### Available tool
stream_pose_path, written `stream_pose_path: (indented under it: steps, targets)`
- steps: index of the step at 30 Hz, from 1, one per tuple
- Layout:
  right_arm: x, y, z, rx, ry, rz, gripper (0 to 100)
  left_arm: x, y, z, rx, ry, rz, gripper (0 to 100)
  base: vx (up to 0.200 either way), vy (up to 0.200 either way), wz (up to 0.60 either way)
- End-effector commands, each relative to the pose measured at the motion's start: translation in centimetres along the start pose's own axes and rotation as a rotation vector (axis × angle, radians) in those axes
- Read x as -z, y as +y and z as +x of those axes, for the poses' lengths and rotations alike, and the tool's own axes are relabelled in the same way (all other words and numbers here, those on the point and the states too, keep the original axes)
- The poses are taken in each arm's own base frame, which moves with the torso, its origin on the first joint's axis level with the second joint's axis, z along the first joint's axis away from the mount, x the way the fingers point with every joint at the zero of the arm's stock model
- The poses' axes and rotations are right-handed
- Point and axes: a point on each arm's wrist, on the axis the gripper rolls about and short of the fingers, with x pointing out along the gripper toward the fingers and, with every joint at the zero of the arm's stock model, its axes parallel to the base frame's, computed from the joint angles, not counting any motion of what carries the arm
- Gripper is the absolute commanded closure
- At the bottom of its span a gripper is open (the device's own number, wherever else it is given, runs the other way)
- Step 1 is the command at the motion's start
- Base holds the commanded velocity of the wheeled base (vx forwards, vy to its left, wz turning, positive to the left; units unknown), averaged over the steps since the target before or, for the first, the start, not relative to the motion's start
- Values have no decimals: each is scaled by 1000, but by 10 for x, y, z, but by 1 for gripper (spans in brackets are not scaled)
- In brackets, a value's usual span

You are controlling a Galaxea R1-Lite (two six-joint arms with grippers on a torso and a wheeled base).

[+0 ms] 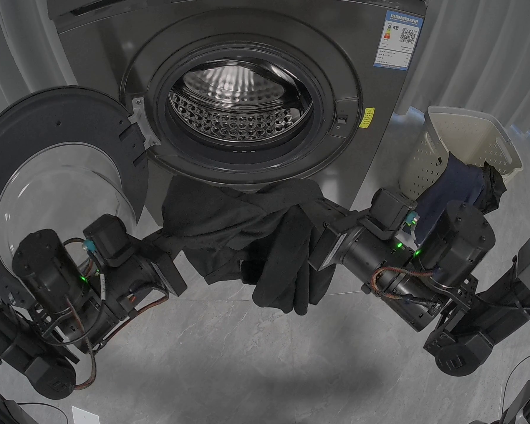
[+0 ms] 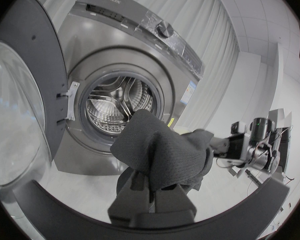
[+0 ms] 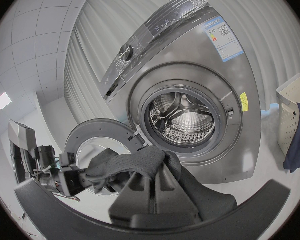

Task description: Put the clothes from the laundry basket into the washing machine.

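we judge the dark garment (image 1: 247, 231) to be light, limp and in no way fragile: it sags freely between its two held points, so it will not keep any shape and will follow whichever end is led. the weave looks matte and slightly rough, so we expect it to sit firm in a pinch rather than slip. the best hold seems to be where it is taken now, on bunched fabric near the upper edge at each end, since a hold lower down would leave more cloth trailing. the left pincer (image 2: 152, 192) is pressed together on a fold of it, and the right pincer (image 3: 153, 187) likewise pinches a gathered ridge at the other end. the cloth is charcoal to black, with a fine mesh-like knit seen up close, and it is rumpled into thick folds, with a long lobe hanging from the middle toward the floor (image 1: 218, 354) without reaching it as far as we can tell. it hangs spread between the two arms in front of the washing machine (image 1: 347, 60), just below the lower lip of the open port, with the steel drum (image 1: 235, 98) above and behind it and the door (image 1: 53, 116) swung wide on the robot's left. the hanging lobe is what we think may catch on the lip on the way in. the laundry basket (image 1: 471, 131) stands to the right of the machine, with a navy piece (image 1: 456, 186) draped over its rim
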Motion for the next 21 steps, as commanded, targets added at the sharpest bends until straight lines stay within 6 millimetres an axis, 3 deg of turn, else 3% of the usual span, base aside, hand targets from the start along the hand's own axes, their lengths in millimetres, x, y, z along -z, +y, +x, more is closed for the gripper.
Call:
stream_pose_path:
  steps: [1,9,10,16,21]
  targets:
    - [12,-5,3,13,27,-6,100,-26,-9,-12,37,-98,-1,100,0,0,0]
    - [33,-8,17,10,55,-9,100,-31,-22,-16,106,-113,-12,100,0,0,0]
    - [36,-9,21,11,54,-9,0,-32,-25,-17,120,-120,-16,100,0,0,0]
    - [58,-22,41,39,62,-18,0,-33,-31,-16,141,-104,-24,100,0,0,0]
    - [73,-22,29,46,140,-31,0,-38,-30,-6,125,-104,-36,100,0,0,0]
